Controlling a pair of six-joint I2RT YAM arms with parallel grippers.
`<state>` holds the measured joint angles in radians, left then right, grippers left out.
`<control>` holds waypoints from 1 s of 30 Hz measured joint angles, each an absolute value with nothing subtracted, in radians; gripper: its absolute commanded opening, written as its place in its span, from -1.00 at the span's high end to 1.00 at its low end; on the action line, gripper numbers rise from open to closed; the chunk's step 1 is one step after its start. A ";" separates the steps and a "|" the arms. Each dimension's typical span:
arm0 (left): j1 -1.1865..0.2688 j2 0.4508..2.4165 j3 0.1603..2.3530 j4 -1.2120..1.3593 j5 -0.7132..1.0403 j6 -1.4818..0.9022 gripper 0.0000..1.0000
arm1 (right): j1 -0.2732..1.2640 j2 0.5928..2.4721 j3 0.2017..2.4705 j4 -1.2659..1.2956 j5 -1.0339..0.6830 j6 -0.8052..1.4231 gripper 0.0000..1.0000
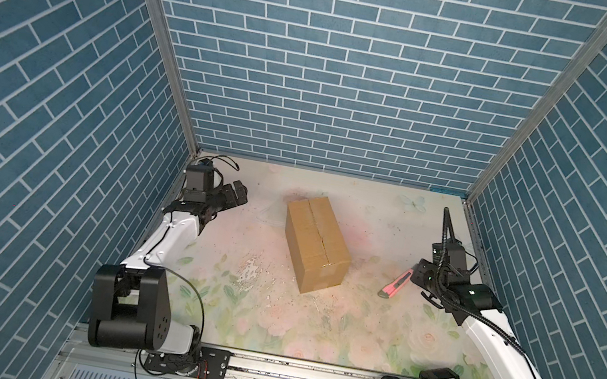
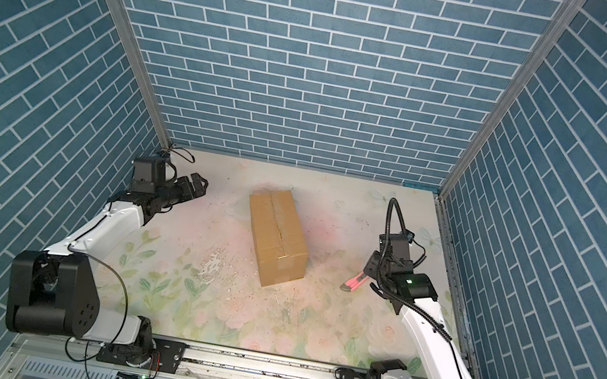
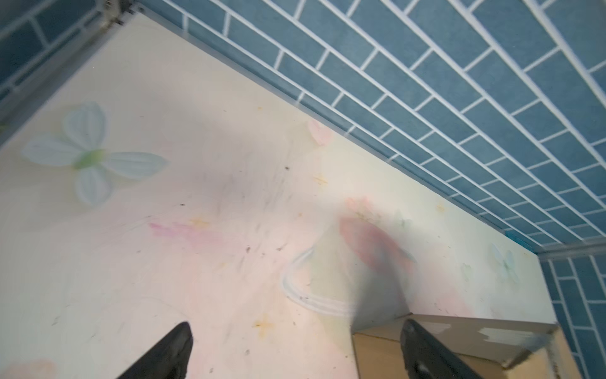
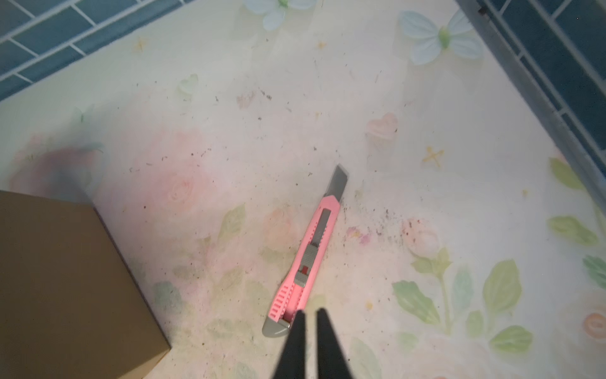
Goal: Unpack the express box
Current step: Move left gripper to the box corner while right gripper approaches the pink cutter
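The express box [image 1: 315, 243] stands flaps shut at the middle of the floral table [image 1: 311, 327]; a pink utility knife [image 4: 308, 259] lies right of it, blade out; the right gripper [image 4: 310, 311] is clenched well above the knife, empty; the left gripper [image 1: 235, 193] gapes empty, far left.

The closed right gripper [image 4: 311, 312] is well above the pink knife [image 4: 319, 226], lying near the box [image 4: 65, 279].

floral table [image 1: 270, 319] carries the express box [image 1: 315, 243] and, apart, a pink knife [image 1: 394, 286].
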<state>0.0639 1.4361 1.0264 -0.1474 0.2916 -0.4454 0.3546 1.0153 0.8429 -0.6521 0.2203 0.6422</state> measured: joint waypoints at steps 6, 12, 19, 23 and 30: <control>-0.002 1.610 1.216 -0.191 0.391 -0.440 -0.16 | 0.522 1.106 0.869 -0.683 0.203 0.712 1.00; -0.060 1.847 1.446 -0.244 0.459 -0.442 0.17 | 0.653 1.201 0.877 -0.651 0.168 0.783 1.00; -0.139 2.045 1.641 -0.293 0.466 -0.445 0.34 | 0.738 1.288 0.877 -0.574 0.119 0.851 1.00; -0.178 2.086 1.682 -0.294 0.460 -0.453 0.36 | 0.761 1.290 0.876 -0.511 0.085 0.900 1.00; -0.228 2.123 1.731 -0.275 0.467 -0.461 0.39 | 0.789 1.293 0.874 -0.424 0.041 0.960 1.00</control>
<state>-0.2276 2.1227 1.7309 -0.2752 0.4675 -0.4606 0.7887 1.2930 0.8738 -0.4236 0.0414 0.9600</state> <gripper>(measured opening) 0.307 0.041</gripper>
